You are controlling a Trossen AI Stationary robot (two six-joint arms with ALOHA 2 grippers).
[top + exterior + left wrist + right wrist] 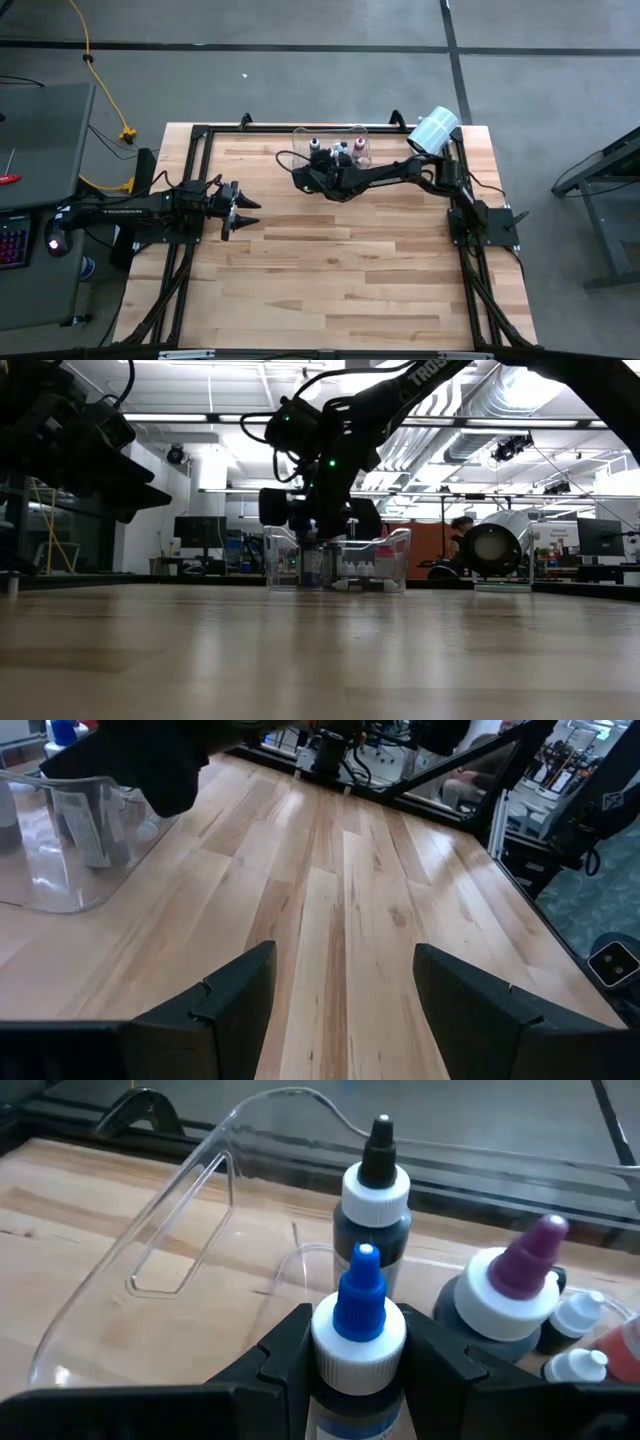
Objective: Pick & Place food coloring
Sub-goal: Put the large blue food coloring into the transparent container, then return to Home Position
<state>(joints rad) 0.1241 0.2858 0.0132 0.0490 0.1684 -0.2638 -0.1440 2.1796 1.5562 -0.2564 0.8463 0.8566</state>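
Note:
In the right wrist view, a food coloring bottle (358, 1320) with a blue tip and a white cap stands upright between the fingers of my right gripper (358, 1355), which is shut on it. The gripper (310, 170) is at the near left part of the clear plastic bin (330, 132). Other food coloring bottles stand in the bin: a black-tipped one (375, 1195), a purple-tipped one (515, 1285) and small white-capped ones (580, 1315). My left gripper (345, 1010) waits open over the table's left side (245, 208). My right gripper pinches the blue-tipped bottle between its two fingers (285, 1350), at the white cap's collar (358, 1348) just below the blue tip. The fingers slant down at it from the table's right side. The bottle stays upright inside the bin; I cannot tell whether its base rests on the bin's floor.
The bin's clear wall (195, 1200) curves around the held bottle. A large white cylinder sits at the far right corner. A black frame (200, 135) runs along the table's edges. Bare wood (340, 270) lies in the middle and near part.

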